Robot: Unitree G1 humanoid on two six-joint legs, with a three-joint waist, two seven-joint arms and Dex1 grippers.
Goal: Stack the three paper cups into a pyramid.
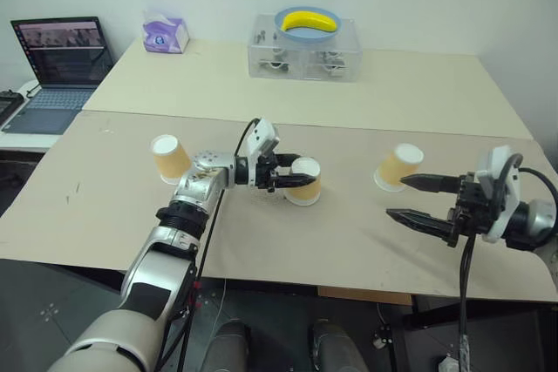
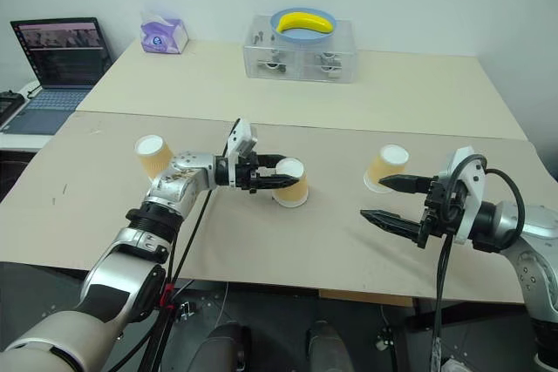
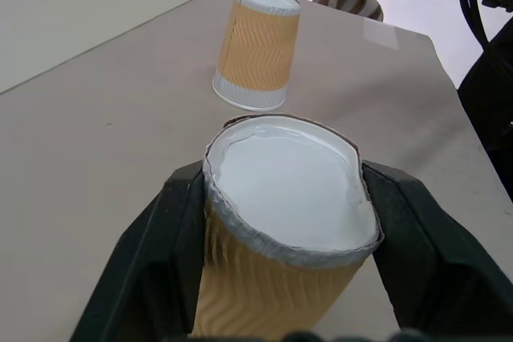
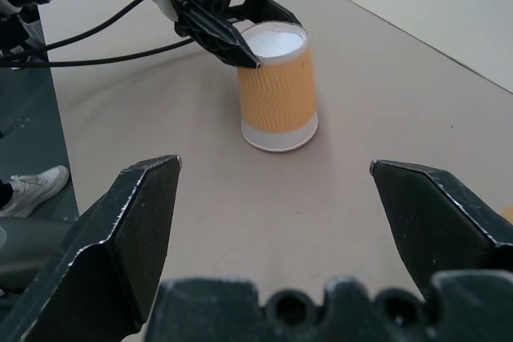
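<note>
Three paper cups stand upside down on the tan table (image 1: 261, 250), apart in a row. The left cup (image 1: 170, 158) is by itself. The middle cup (image 1: 307, 191) sits on the table between the fingers of my left gripper (image 1: 301, 173), which is open; a black finger (image 3: 172, 230) lies close along each side of its slightly dented white base (image 3: 288, 174). The right cup (image 1: 399, 165) stands just beyond my right gripper (image 1: 397, 196), which is open wide, holds nothing and points toward the middle cup (image 4: 279, 86).
On the far table are a clear plastic box (image 1: 305, 57) with a banana (image 1: 309, 20) in a blue bowl on top, a purple tissue box (image 1: 166, 34) and a laptop (image 1: 61, 67) at the far left. The table's front edge runs well below both grippers.
</note>
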